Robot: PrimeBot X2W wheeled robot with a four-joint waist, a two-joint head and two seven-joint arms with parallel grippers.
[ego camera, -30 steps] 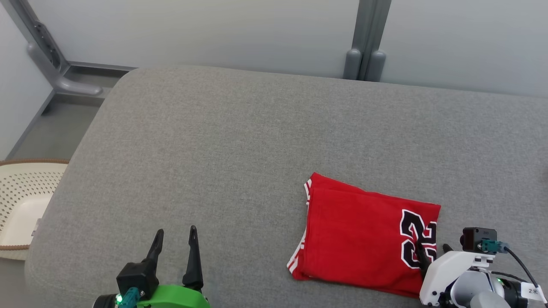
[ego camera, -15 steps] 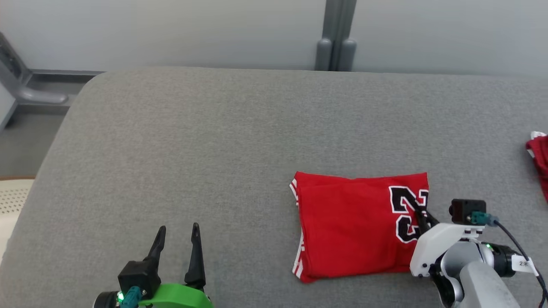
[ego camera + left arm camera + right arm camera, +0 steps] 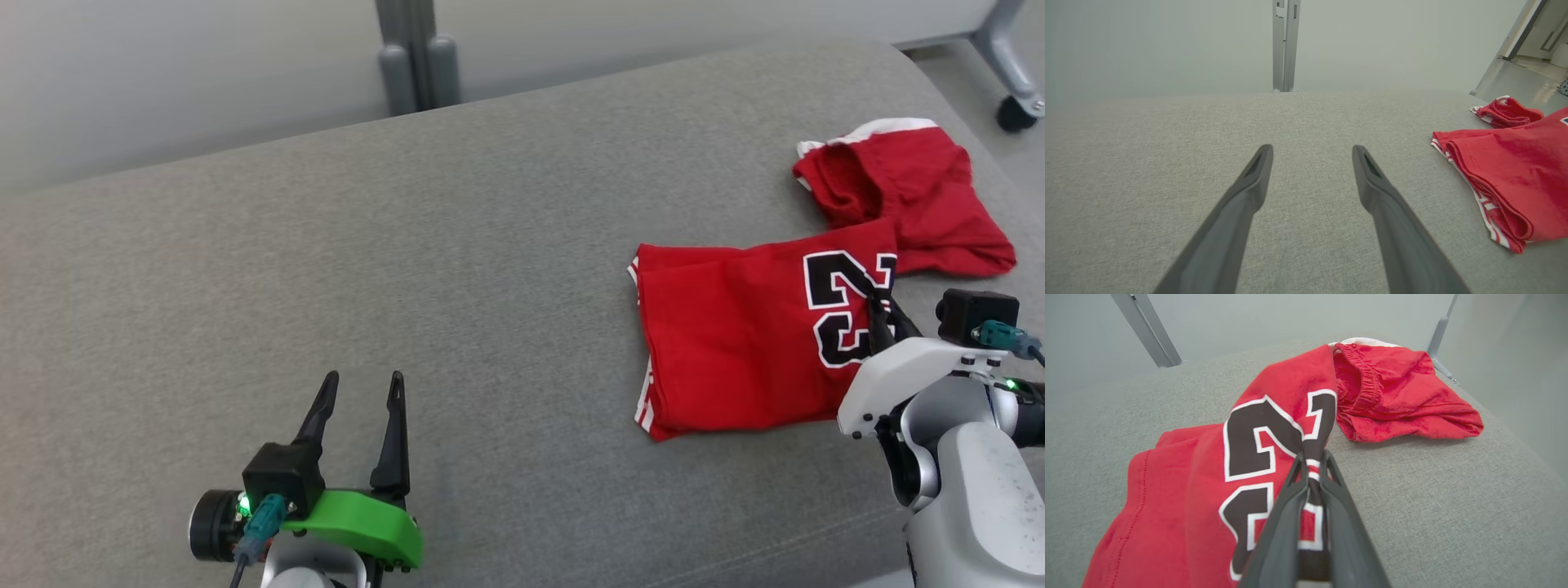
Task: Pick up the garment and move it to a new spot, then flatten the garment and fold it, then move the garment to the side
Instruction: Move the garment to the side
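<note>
In the head view, a folded red jersey point(image 3: 735, 343) with a black number is seen lying on the grey cushion point(image 3: 408, 269), right of the middle. Its far right corner touches, and may overlap, a crumpled pair of red shorts point(image 3: 906, 192). The right pincer point(image 3: 883, 304) holds the jersey's right edge raised off the cushion, at the number. The left pincer point(image 3: 363, 384) is held well apart from the cloth, low on the left, its fingers spread.

In the left wrist view, the left pincer point(image 3: 1312, 151) is shown wide open and empty above bare cushion. The jersey point(image 3: 1515, 171) is seen at the right with its stacked folds facing the camera.

In the right wrist view, the right pincer point(image 3: 1312, 457) is shown nearly closed, with a thin pinch of the printed edge caught between the fingers. Around the pinch the jersey point(image 3: 1208, 477) is drawn up into a ridge, and the shorts point(image 3: 1396, 400) lie just beyond.

The cloth is judged light, soft and limp. Little resistance is expected when it is pulled, but the folds are likely to slide apart if only the top layer is gripped. A hold through all layers at the edge is advised, with the pull kept low along the cushion.
</note>
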